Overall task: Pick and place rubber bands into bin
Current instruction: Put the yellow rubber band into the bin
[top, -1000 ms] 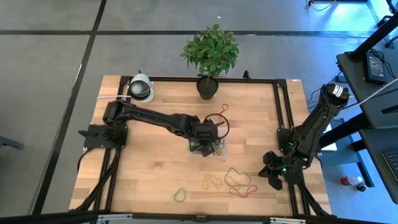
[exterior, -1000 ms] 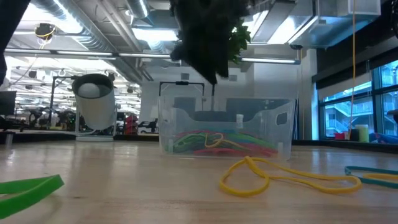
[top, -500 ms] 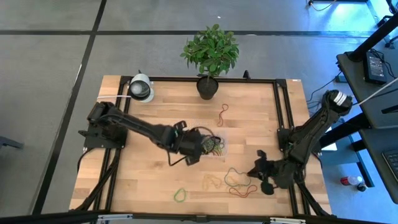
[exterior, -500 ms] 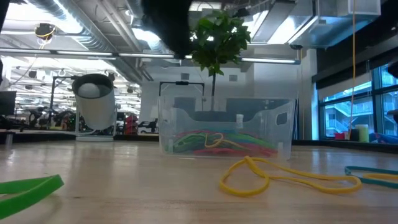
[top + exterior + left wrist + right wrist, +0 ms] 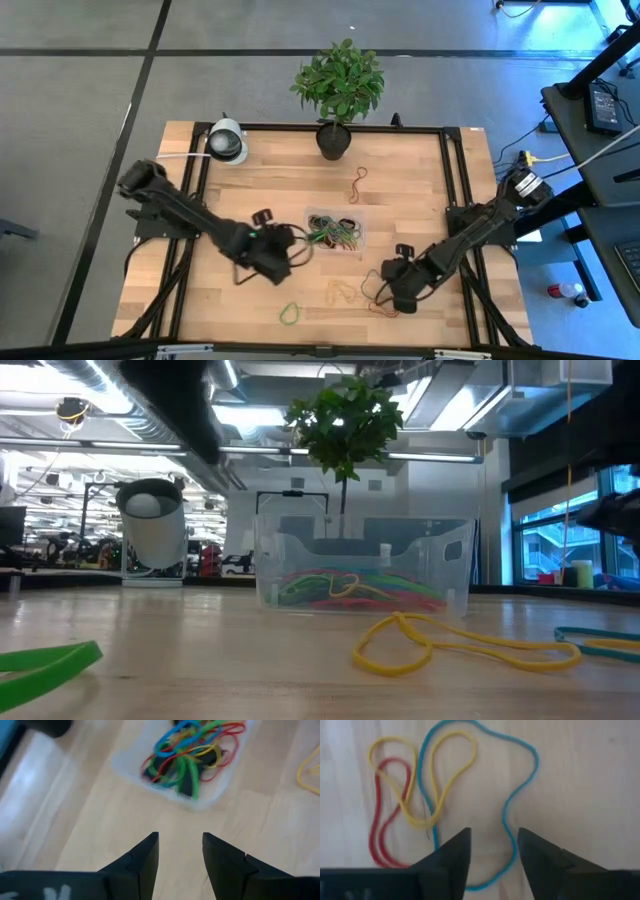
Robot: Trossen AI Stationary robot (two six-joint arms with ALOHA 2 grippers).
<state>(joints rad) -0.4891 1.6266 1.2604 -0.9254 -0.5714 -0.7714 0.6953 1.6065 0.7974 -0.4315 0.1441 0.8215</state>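
Beside the bin [image 5: 336, 232], the left gripper [image 5: 283, 254] has withdrawn open and empty, while the right gripper [image 5: 392, 287], fingers parted, has moved over the blue rubber band [image 5: 520, 795], likely next.

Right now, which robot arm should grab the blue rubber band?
Probably the right. The right gripper hangs directly over the blue rubber band, its jaws apart with the band's side between them. The left gripper is empty beside the bin, farther from it.
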